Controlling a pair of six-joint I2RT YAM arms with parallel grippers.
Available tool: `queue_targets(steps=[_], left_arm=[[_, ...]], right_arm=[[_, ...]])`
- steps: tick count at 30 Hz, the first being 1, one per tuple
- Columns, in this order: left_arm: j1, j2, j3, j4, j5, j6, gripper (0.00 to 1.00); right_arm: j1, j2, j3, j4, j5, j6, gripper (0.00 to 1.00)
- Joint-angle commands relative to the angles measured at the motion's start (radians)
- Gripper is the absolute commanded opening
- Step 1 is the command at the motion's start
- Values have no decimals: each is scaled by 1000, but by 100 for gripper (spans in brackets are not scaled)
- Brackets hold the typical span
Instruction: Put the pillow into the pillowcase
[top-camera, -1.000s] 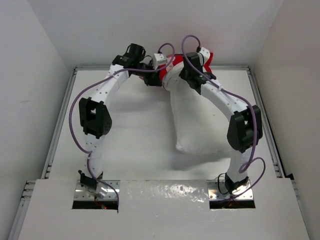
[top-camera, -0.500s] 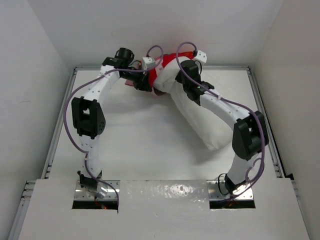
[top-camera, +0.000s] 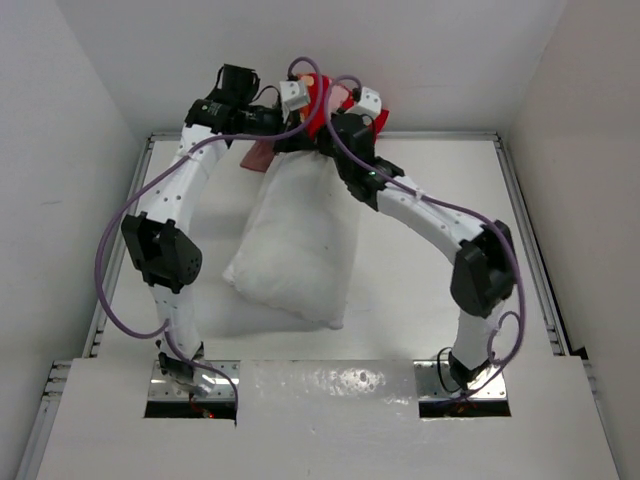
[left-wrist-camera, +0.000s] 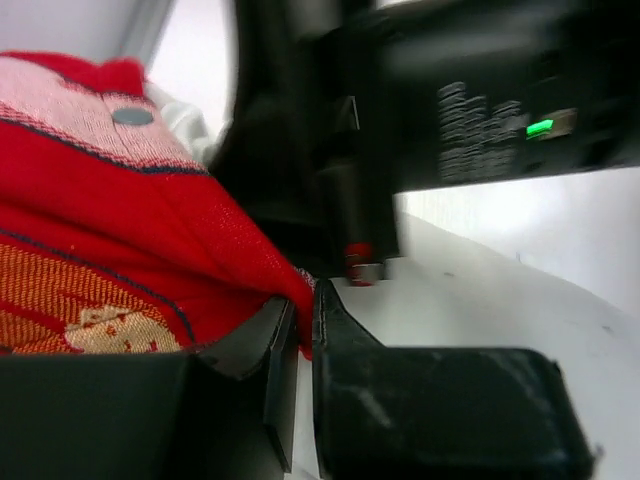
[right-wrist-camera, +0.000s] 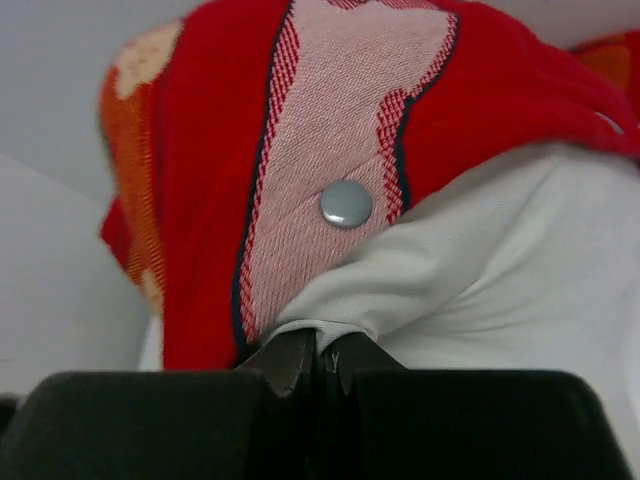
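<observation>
The white pillow (top-camera: 292, 248) lies slanted on the table, its top end raised at the back between both grippers. The red-orange pillowcase (top-camera: 316, 112) is bunched over that top end. In the left wrist view my left gripper (left-wrist-camera: 305, 325) is shut on a red edge of the pillowcase (left-wrist-camera: 120, 240). In the right wrist view my right gripper (right-wrist-camera: 320, 350) is shut on a fold of the pillow (right-wrist-camera: 480, 270), and the pillowcase's pink hem with a snap button (right-wrist-camera: 346, 203) hangs just above. Seen from above, the left gripper (top-camera: 298, 135) and right gripper (top-camera: 338, 128) sit close together.
The back wall stands directly behind the grippers. Metal rails (top-camera: 118, 250) run along the table's left and right sides (top-camera: 525, 225). A dark red flap of cloth (top-camera: 258, 156) sticks out left of the pillow's top. Purple cables loop over both wrists.
Both arms have swung left with the cloth. The pillow's free end has swept from the right side of the table to left of centre. Both grippers stayed shut.
</observation>
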Motion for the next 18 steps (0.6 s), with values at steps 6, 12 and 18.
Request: queue_targets(steps=[6,12,18], left_arm=[[17,-80,-147,-466,208,311,0],[91,-200,-482,-463,-120,469,13],[114,-174,-361,-459,-199,409,61]], right_arm=[[-15,237,105,39,90,147,0],[-17,298,128,139,-233,44,3],[-15,161,-14,188,-423,-150,84]])
